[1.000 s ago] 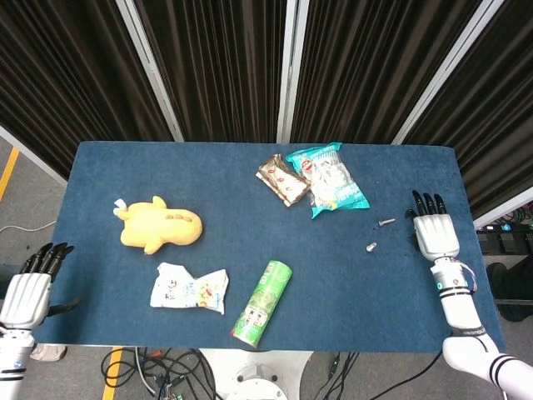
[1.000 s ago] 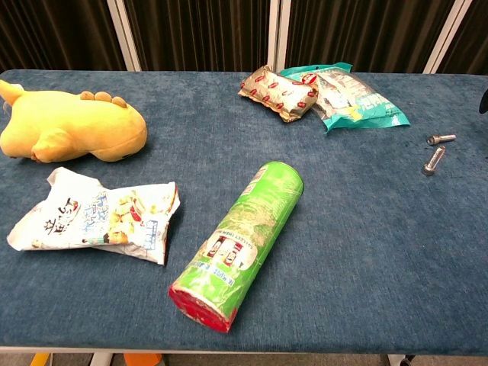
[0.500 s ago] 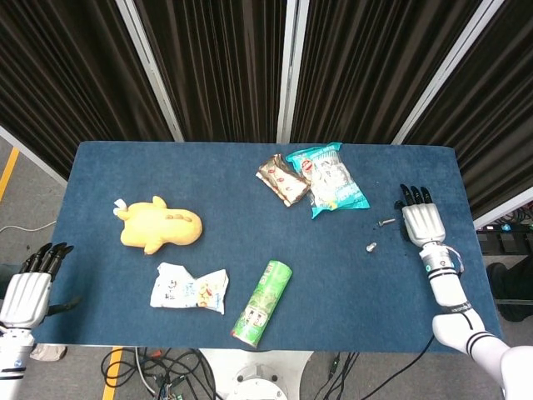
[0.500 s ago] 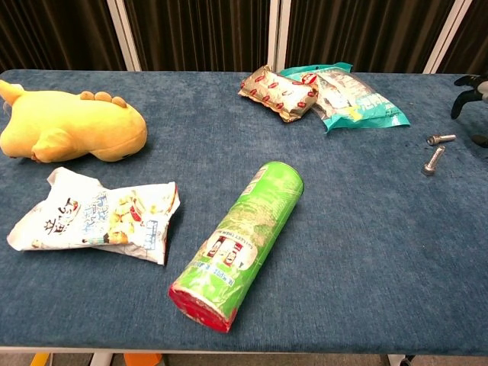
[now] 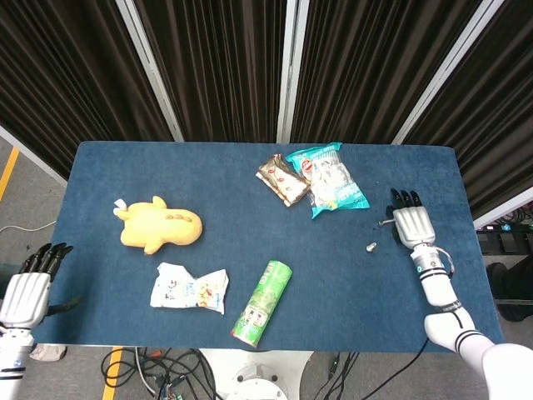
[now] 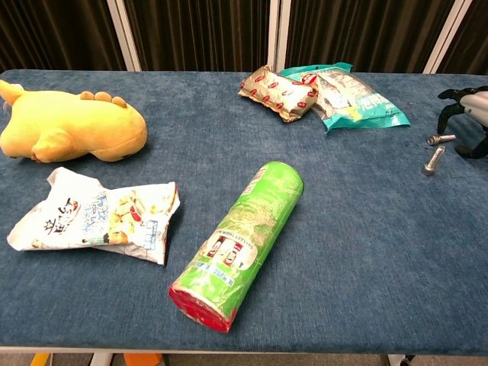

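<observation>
The right hand, fingers spread and holding nothing, hovers over the upper bolt near the desk's right edge; the lower bolt lies just beside. Bare cloth stretches between the bolts and the green can. The left hand hangs released off the left edge.

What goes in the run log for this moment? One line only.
right hand: open, over bolts | left hand: open, off table | can: lying flat

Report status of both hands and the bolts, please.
Left hand open, off table. Right hand open, fingers over far bolt. Near bolt lies free. Nothing between.
</observation>
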